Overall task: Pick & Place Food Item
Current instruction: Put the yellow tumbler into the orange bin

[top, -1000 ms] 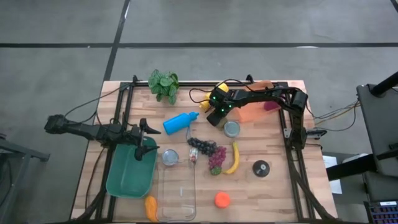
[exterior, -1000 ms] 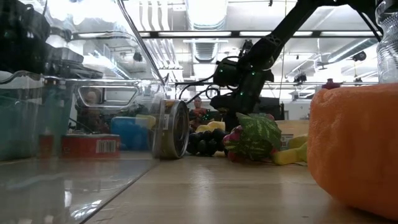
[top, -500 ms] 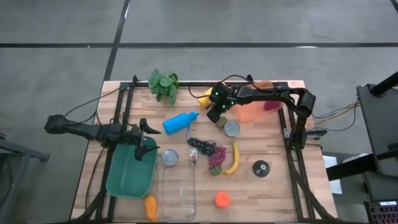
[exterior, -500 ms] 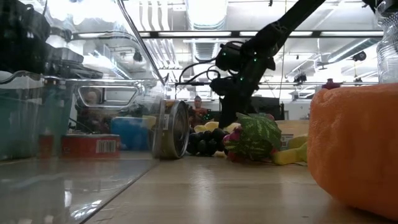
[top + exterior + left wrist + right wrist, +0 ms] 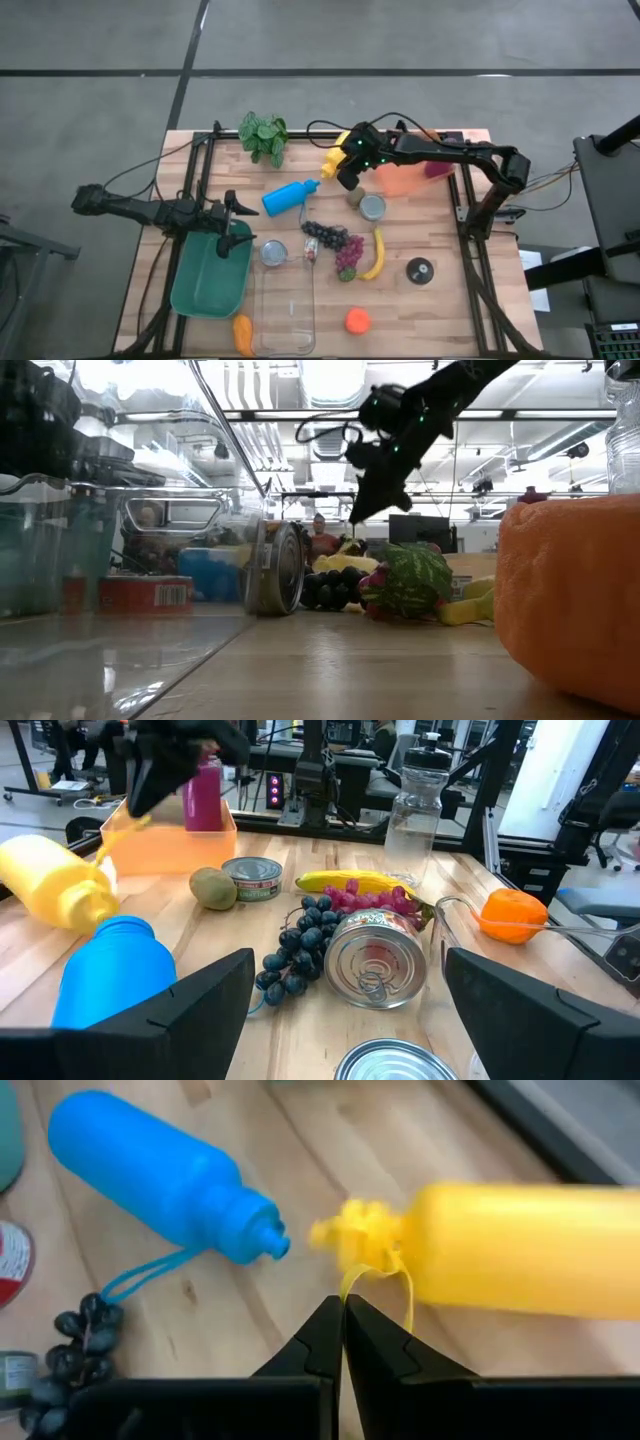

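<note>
Right gripper (image 5: 343,1312) clenched on the thin strap of the yellow bottle (image 5: 520,1250) just ahead of its fingertips, blue bottle (image 5: 160,1175) just beyond, left gripper (image 5: 238,221) released, far off over the green bin (image 5: 205,280).

A lab: monitors (image 5: 345,732), equipment racks (image 5: 315,765), exposed ceiling ducts (image 5: 330,435).

Pale striped wood on the surface (image 5: 430,300), a bright blue bottle (image 5: 288,197) beside a yellow one (image 5: 331,161), a teal bin (image 5: 205,275), dark purple grapes (image 5: 330,235), a yellow banana (image 5: 377,255), an orange fruit (image 5: 357,321), a translucent orange box (image 5: 405,180), and leafy green foliage (image 5: 263,135).
</note>
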### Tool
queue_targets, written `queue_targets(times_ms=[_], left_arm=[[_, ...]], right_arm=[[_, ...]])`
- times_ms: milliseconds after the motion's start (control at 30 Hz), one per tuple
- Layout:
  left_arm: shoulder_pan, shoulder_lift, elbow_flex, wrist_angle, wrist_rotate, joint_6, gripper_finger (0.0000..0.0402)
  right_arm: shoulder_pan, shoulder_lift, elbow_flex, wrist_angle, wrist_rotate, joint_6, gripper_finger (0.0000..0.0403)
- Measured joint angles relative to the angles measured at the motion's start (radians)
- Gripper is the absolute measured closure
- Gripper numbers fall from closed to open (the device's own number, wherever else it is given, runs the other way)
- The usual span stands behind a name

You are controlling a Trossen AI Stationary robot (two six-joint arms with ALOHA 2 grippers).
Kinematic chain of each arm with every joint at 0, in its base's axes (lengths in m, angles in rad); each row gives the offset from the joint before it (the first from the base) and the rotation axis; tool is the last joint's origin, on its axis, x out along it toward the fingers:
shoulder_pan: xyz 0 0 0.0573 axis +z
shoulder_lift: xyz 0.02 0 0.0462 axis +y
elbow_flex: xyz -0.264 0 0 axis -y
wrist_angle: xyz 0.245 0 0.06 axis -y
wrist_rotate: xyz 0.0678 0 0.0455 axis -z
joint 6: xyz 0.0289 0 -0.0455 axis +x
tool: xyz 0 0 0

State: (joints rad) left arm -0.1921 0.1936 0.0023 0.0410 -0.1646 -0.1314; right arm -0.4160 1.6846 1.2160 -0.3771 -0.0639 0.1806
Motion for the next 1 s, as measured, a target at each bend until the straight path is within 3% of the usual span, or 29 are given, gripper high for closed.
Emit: queue_targets(times_ms=[1000], left_arm=[[0.000,0.000,0.000,0.000,0.000,0.000,0.0066]], right_arm=[[0.043,-0.196,0.001,0.015,0.225,-0.181,0.0392]])
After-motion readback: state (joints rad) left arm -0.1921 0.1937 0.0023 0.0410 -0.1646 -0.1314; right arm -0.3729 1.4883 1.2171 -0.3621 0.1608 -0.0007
